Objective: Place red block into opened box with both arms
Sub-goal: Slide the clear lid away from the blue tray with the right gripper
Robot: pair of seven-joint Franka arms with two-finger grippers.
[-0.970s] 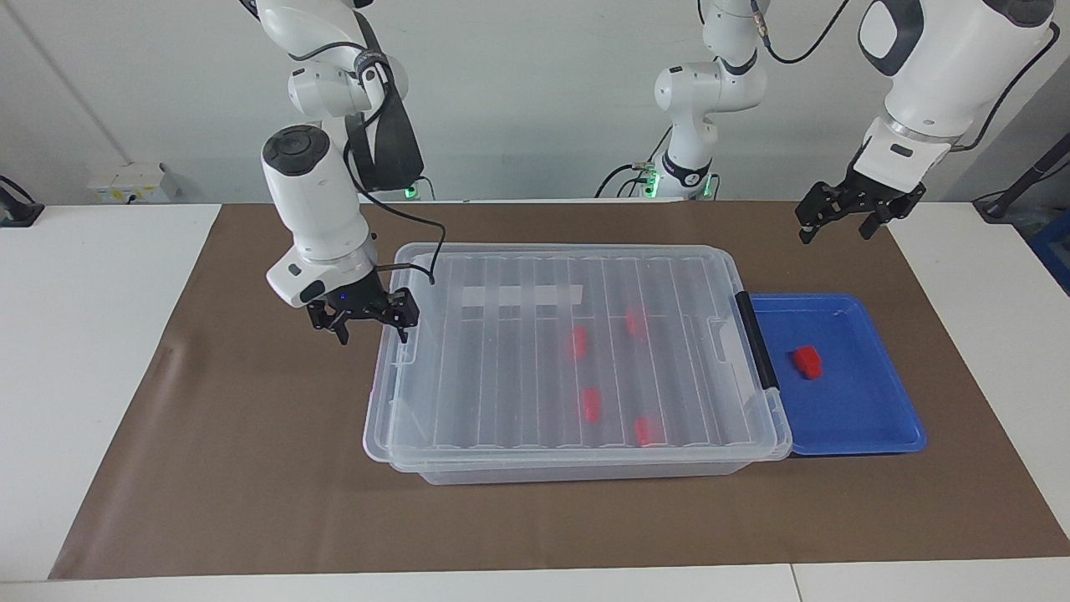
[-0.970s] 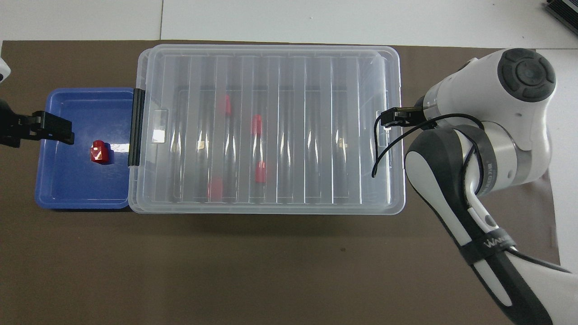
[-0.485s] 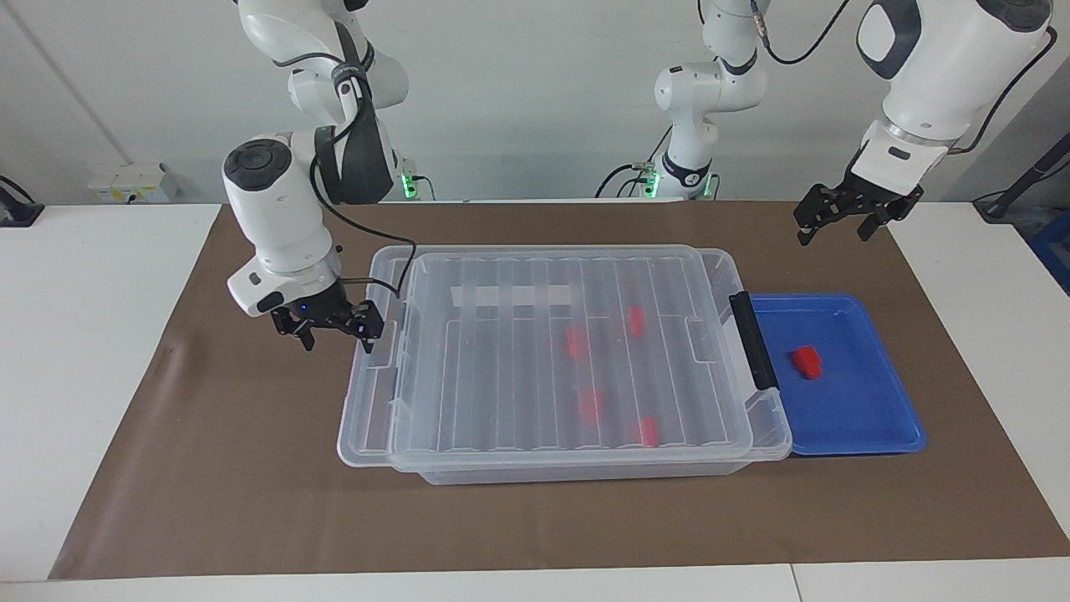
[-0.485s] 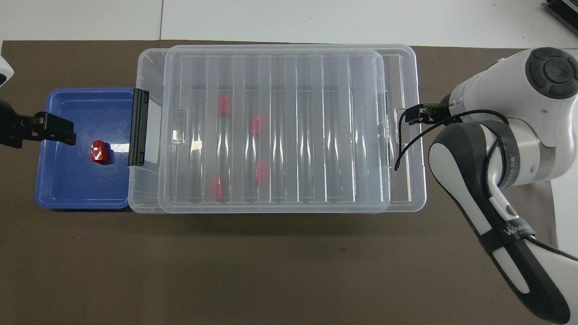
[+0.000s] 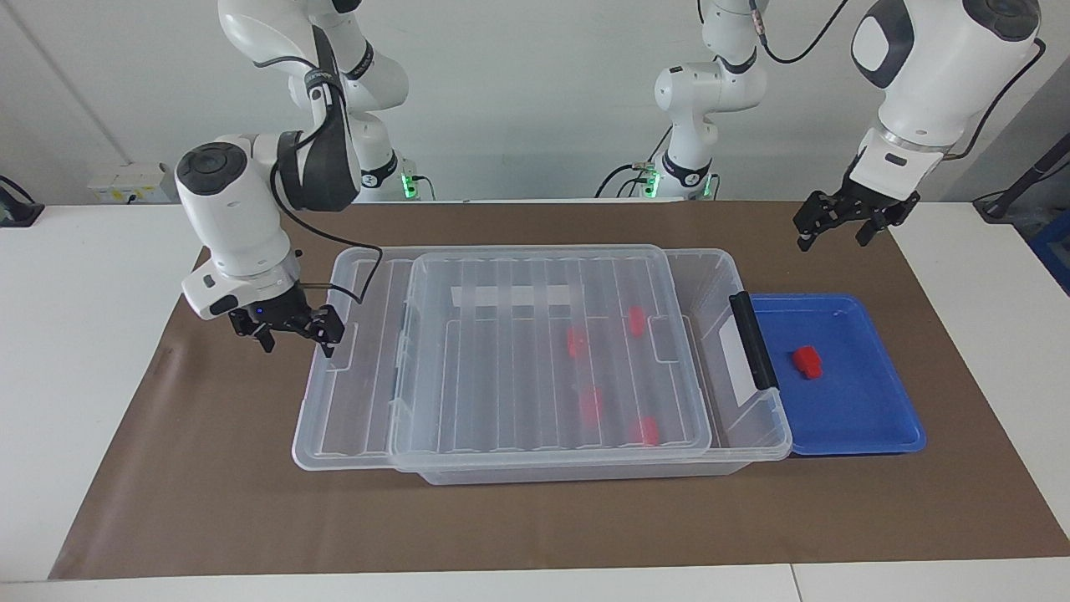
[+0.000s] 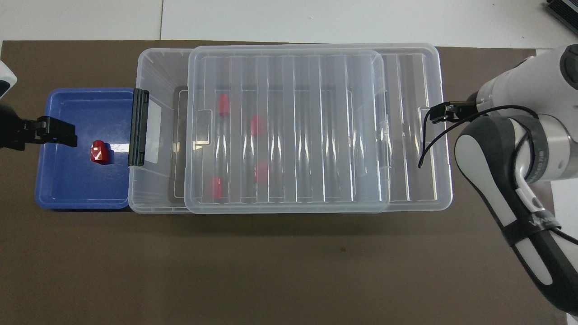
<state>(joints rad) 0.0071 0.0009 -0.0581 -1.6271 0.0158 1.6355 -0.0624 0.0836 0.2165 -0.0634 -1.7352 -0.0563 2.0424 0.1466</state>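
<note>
- The lid (image 5: 535,351) has slid a long way toward the right arm's end of the table over the last second; it overhangs the box (image 5: 752,418) there, resting on it.
- The right gripper (image 5: 294,328) sits at the lid's end edge, at the small tab; its fingers look spread, one hooked at the rim, so this reads as a drag, not a pinch.
- That uncovers a strip of the box at its black-handle (image 5: 751,339) end — a real opening now, though still narrow.
- Four red blocks (image 5: 577,341) lie inside the box, seen through the lid.
- The red block (image 5: 807,361) for the job lies alone in the blue tray (image 5: 878,439), just beside the box's handle end, untouched.
- The left gripper (image 5: 838,221) waits in the air over the blue tray, fingers spread, holding nothing.
- My read: opening nearly done; next, the left gripper should drop onto the block.
</note>
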